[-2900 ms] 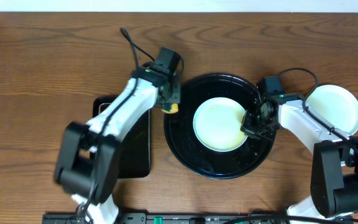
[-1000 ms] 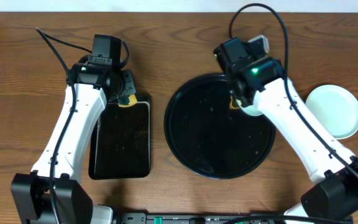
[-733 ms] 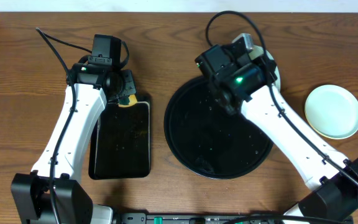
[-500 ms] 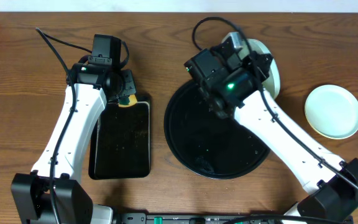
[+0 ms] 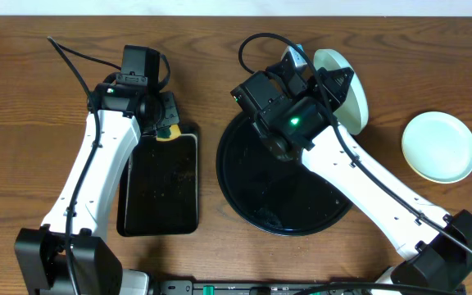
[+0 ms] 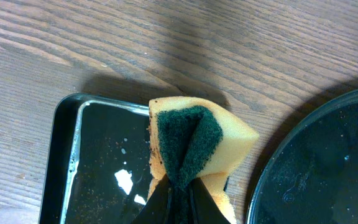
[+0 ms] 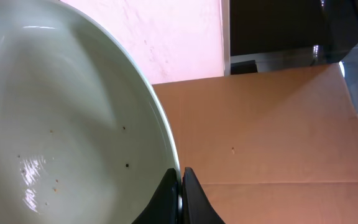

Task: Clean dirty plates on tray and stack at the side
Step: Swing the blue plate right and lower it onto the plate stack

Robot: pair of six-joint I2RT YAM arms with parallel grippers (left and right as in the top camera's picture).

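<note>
- Overhead, a pale plate [image 5: 348,82] is seen lifted clear of the round black tray [image 5: 252,192] and tipped steeply on edge above the tray's far right rim.
- The plate's rim is pinched between the closed fingers of the right gripper [image 7: 180,186]. In the right wrist view its hollow face is turned to the camera, and a few dark specks can be made out on it.
- A second plate [image 5: 439,146] is laid flat on the wooden tabletop [image 5: 39,82], to the right of the round tray and apart from it.
- Small droplets are scattered over the round tray's glossy surface.
- The left gripper [image 6: 179,190] is clamped tight on a yellow sponge [image 6: 191,140], which is folded with its dark green scouring side inward.
- The sponge is held at the far end of a rectangular black tray [image 6: 92,162], just beside the round tray; whether it touches the tray cannot be told.
</note>
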